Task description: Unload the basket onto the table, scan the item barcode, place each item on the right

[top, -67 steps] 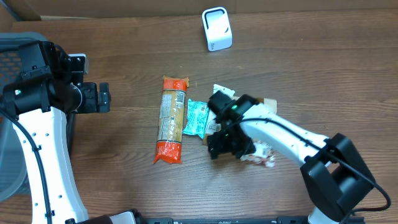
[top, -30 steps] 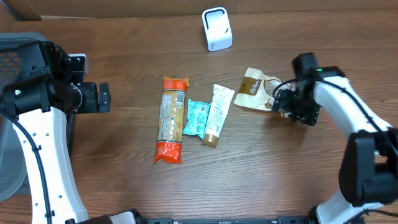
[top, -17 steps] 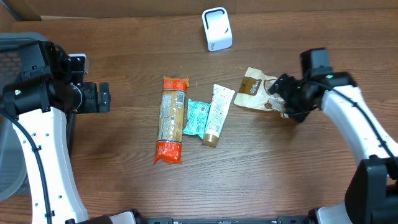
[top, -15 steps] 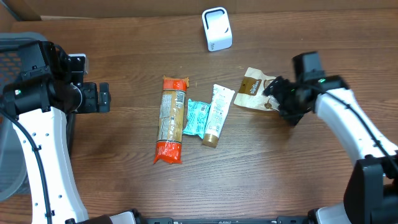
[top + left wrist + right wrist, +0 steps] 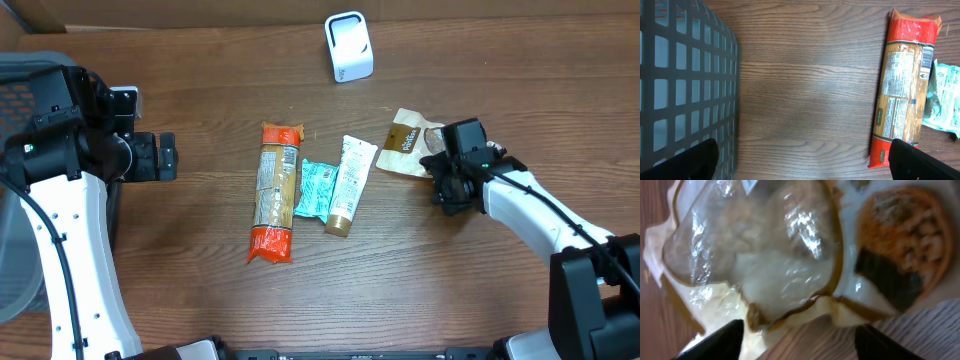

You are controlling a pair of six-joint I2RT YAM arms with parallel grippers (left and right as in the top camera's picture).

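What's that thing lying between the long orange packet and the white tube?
A small teal packet lies there, right beside the long orange packet on one side and the white tube on the other. The overhead view shows it best.

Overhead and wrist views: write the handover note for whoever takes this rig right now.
Left gripper: jaws open, empty, beside the basket.
Right gripper: at the edge of the brown pouch, jaws apart with the pouch between them; grip not confirmed.
Scanner stands at the far side of the table; pasta pack, teal sachet and tube lie side by side mid-table.
Done: right arm is at the pouch.
Left: secure it and show its barcode to the scanner; the other three likely follow.
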